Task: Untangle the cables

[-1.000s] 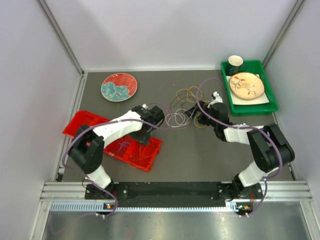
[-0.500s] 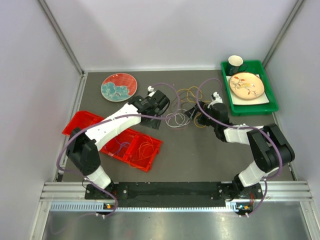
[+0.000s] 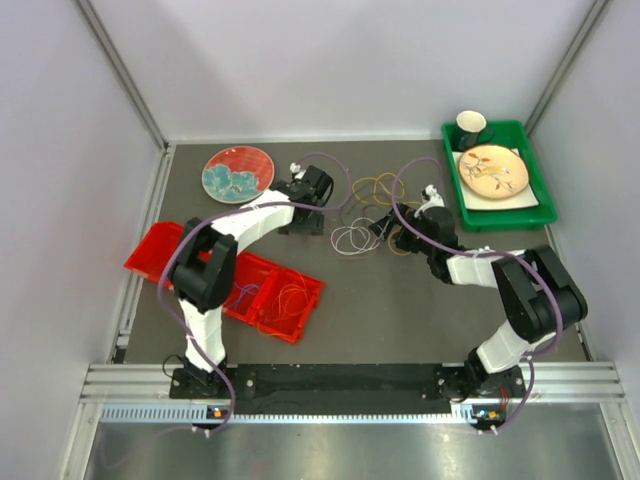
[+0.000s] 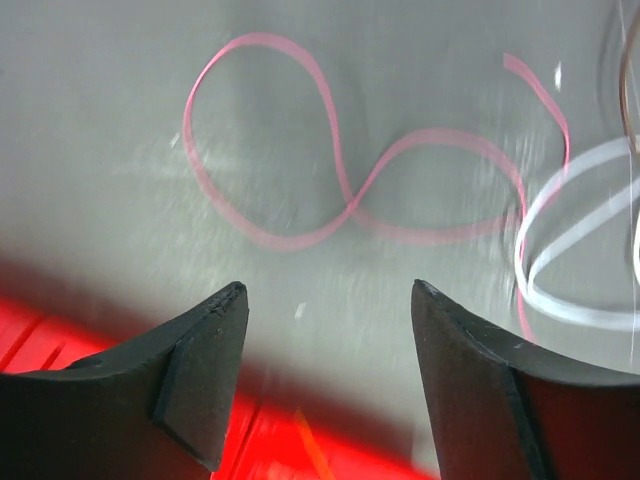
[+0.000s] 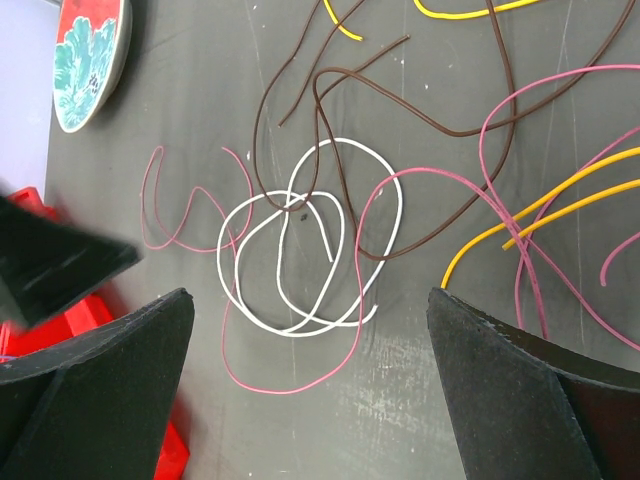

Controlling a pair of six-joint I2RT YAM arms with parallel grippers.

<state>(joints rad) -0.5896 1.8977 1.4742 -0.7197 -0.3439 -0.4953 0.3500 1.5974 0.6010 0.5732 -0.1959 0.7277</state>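
I see my left gripper (image 3: 305, 226) just beside the tangled thin white wire loops (image 3: 352, 239); my right gripper (image 3: 384, 228) sits opposite, near the orange and yellow wire loops (image 3: 378, 187).

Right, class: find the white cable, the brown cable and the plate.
white cable (image 5: 345, 142): right wrist view, top of its loop.
brown cable (image 5: 258, 125): right wrist view, left strand.
plate (image 5: 95, 55): right wrist view, teal flower.

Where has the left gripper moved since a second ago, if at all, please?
Yes: the left gripper went from above the red tray to just right of the plate.
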